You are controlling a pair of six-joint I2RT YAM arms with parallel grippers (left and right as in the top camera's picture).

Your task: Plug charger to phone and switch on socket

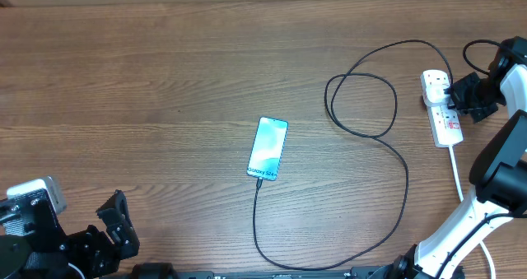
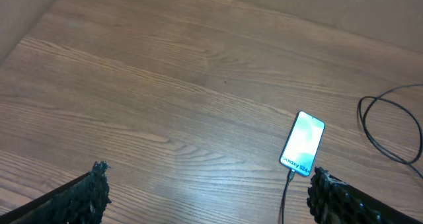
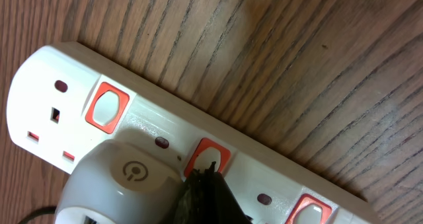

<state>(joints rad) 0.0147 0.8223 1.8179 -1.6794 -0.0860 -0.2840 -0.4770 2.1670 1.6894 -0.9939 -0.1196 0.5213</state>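
White power strip (image 1: 447,124) sits at 3 o'clock. The phone (image 1: 268,148) lies at the centre of the table (image 1: 165,81), and the charger (image 1: 405,176) looks plugged in at both ends. Your right end effector (image 3: 206,178), pinched closed, rests on the middle red switch (image 3: 210,154), which is not yet clearly on. Your left end effector (image 2: 208,184) gapes wide at 8 o'clock, holding nothing.

Overhead cam looks straight down on the table (image 1: 165,65) from high up, and takes in most of it, with the robot's side at the bottom of the frame. Left wrist cam sits high and looks forward at a slant across the wood. The left gripper (image 2: 208,178) pokes in at both bottom corners, and I get the phone (image 2: 303,143) here and from overhead. Right wrist cam is right up against the socket (image 3: 158,118), looking down on it. From overhead I see that strip far right.
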